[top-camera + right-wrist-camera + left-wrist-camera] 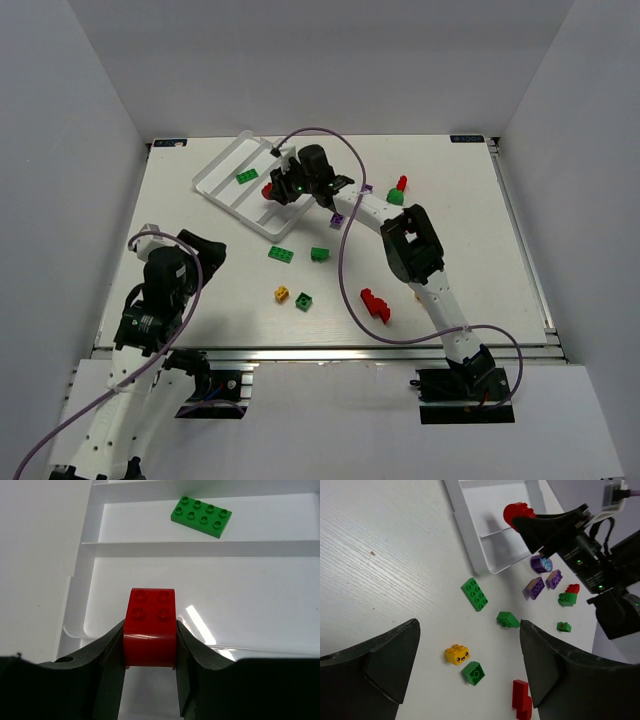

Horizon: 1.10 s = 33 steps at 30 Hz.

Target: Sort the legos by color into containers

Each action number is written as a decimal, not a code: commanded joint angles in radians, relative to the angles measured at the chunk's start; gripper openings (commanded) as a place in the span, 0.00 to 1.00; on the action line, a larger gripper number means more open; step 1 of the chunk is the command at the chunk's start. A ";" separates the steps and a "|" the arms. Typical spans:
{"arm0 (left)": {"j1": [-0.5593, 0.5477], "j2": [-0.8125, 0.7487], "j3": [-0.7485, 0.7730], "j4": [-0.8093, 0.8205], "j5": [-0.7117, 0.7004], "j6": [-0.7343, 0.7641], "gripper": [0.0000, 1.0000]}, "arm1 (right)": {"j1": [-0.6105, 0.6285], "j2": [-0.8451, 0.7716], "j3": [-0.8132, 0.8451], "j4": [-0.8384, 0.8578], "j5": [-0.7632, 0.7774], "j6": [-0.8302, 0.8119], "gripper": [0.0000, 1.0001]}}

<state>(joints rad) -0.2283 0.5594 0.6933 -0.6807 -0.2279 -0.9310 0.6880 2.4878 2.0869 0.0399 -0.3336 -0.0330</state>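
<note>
The white tray lies at the far left, with a flat green brick in one compartment. My right gripper is shut on a red brick and holds it above the tray, over the compartment next to the one with the green brick. My left gripper is open and empty above the table's left side. Through its jaws I see a yellow brick, a green square brick, a flat green brick and a green wedge.
Loose on the table are a red piece, a purple brick, and a red brick on a green one. A round purple brick lies by the tray's corner. White walls enclose the table.
</note>
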 commanded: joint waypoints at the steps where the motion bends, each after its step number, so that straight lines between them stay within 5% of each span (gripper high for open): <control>1: 0.003 -0.062 -0.021 0.004 -0.007 -0.009 0.90 | 0.005 0.009 0.055 0.127 0.018 -0.015 0.22; 11: 0.003 -0.056 -0.064 0.072 0.067 -0.031 0.92 | 0.005 0.039 0.064 0.175 0.045 -0.047 0.75; 17: 0.003 -0.030 -0.066 0.118 0.110 -0.005 0.87 | -0.022 -0.052 0.038 0.150 -0.065 -0.088 0.84; 20: 0.003 -0.003 -0.078 0.177 0.171 0.021 0.61 | -0.074 -0.186 -0.048 0.138 -0.285 -0.142 0.78; 22: 0.003 0.019 -0.086 0.225 0.205 0.029 0.33 | -0.102 -0.301 -0.143 0.138 -0.422 -0.153 0.70; 24: 0.001 0.063 -0.094 0.254 0.269 0.035 0.25 | -0.134 -0.375 -0.197 0.069 -0.493 -0.186 0.45; 26: 0.000 0.118 -0.092 0.280 0.315 0.046 0.21 | -0.149 -0.493 -0.283 -0.103 -0.550 -0.307 0.12; 27: 0.000 0.138 -0.084 0.285 0.328 0.053 0.21 | -0.151 -0.538 -0.321 -0.160 -0.559 -0.358 0.08; 30: -0.037 0.235 -0.031 0.265 0.335 0.104 0.21 | -0.157 -0.735 -0.531 -0.343 -0.549 -0.530 0.09; 33: -0.143 0.328 0.038 0.234 0.273 0.146 0.33 | -0.177 -0.964 -0.810 -0.356 -0.496 -0.541 0.25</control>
<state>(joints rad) -0.3019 0.8307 0.6422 -0.4458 0.0525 -0.8471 0.4999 1.6199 1.4662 -0.1455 -0.8032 -0.4557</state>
